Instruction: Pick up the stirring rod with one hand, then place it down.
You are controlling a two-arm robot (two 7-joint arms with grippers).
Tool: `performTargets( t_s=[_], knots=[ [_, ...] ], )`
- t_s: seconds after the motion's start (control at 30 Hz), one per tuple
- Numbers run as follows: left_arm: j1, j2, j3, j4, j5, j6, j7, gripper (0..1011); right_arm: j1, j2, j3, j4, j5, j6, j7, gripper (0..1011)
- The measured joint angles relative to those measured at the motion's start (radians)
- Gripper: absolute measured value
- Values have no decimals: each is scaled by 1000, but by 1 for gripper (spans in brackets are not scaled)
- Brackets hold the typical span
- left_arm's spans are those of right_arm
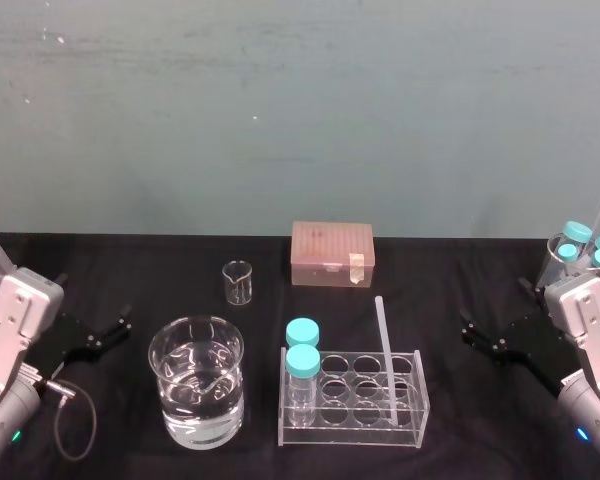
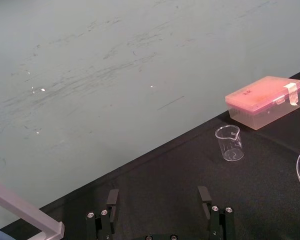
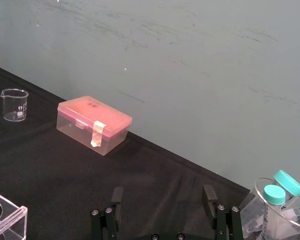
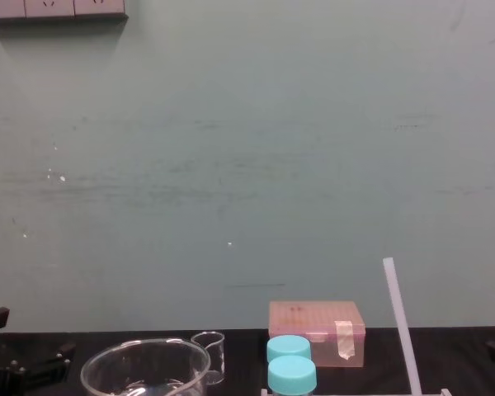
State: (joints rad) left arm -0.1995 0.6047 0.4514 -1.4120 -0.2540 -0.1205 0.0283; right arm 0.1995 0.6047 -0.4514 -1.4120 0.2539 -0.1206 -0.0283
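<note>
Standing in one rack [image 1: 352,432] on the black table [image 1: 450,280]: one stirring rod [image 1: 386,355], two bottles [image 1: 302,372]. Left claw [image 2: 158,192] and right claw [image 3: 162,190] sit at opposite side edges, fingers apart.

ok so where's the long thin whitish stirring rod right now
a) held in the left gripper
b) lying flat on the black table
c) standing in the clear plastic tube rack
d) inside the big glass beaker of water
C: the long, thin whitish stirring rod stands tilted in a right-hand hole of the clear plastic tube rack, while the left gripper and right gripper sit open at the table's sides.
</note>
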Motion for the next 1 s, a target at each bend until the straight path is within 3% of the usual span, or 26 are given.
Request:
performTargets(
  t_s=[0.77,0.93,1.0],
  knots=[
    [0,0,0,0,0,0,0,1005,-1,-1,7,0,3,-12,5,1002],
    [0,0,0,0,0,0,0,1005,-9,3,53,-26,76,-72,77,1002],
    [0,0,0,0,0,0,0,1005,-17,11,85,-56,152,-90,146,1002]
  ],
)
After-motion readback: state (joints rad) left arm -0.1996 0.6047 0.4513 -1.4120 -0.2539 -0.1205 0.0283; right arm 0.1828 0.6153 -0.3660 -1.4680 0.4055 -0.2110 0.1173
